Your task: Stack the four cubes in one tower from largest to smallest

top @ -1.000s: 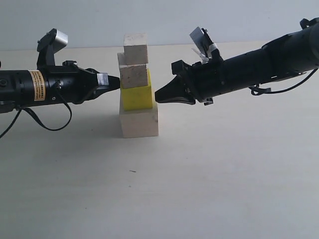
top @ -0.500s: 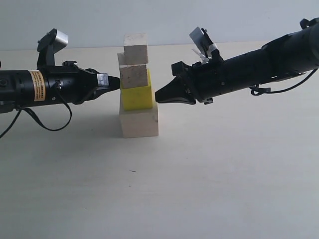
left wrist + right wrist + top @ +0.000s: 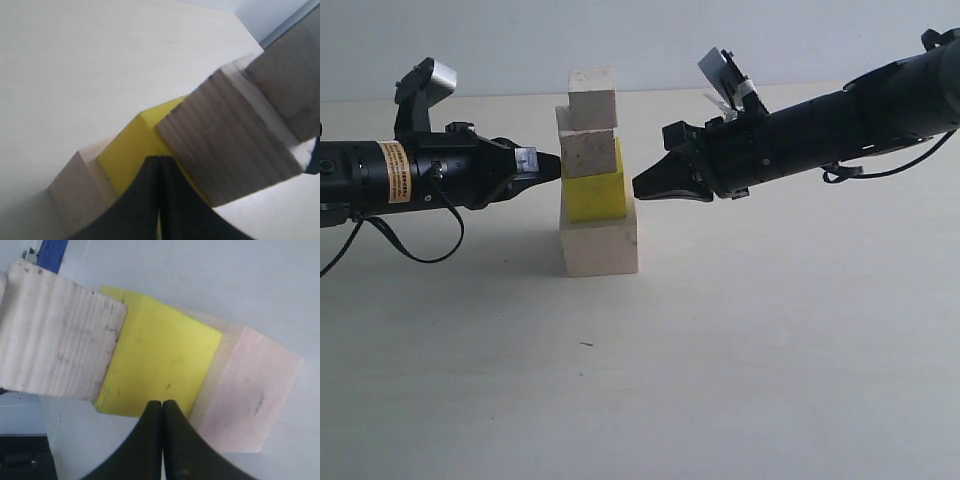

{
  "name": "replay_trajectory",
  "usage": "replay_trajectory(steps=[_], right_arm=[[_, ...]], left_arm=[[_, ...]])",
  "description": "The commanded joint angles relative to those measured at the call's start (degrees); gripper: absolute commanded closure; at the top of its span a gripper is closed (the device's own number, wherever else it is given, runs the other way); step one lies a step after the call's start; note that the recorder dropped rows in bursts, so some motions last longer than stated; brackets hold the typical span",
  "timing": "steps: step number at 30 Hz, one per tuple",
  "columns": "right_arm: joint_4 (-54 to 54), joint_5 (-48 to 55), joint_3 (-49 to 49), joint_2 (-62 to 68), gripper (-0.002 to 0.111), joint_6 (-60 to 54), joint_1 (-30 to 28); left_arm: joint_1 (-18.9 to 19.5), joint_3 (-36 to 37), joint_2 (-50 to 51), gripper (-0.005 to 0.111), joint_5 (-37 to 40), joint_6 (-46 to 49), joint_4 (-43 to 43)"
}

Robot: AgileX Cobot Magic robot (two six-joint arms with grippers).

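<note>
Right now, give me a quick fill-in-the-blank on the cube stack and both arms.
1. Directly on the large pale cube sits the ____ cube.
2. Above that cube sit ____ small wooden cubes.
3. The tower holds ____ cubes in all.
4. The left gripper and the right gripper both have their jaws ____, holding nothing.

Missing words: yellow; two; four; shut.
</note>
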Motion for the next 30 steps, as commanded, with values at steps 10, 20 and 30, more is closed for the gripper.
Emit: replay_trajectory(steps=[10, 20, 30], right_arm=[[-1.81, 0.03, -1.02, -0.15, 0.108, 1.34, 0.08], [-1.81, 0.78, -1.02, -0.15, 0.108, 1.45, 0.08], [-1.94, 0.41, -0.70, -0.15, 0.108, 1.97, 0.08]], left_arm=[[0.30, -0.28, -0.05, 0.107, -0.15, -0.53, 0.35], [0.30, -0.28, -0.05, 0.107, -0.15, -0.53, 0.68], [0.30, -0.28, -0.05, 0.107, -0.15, -0.53, 0.91]])
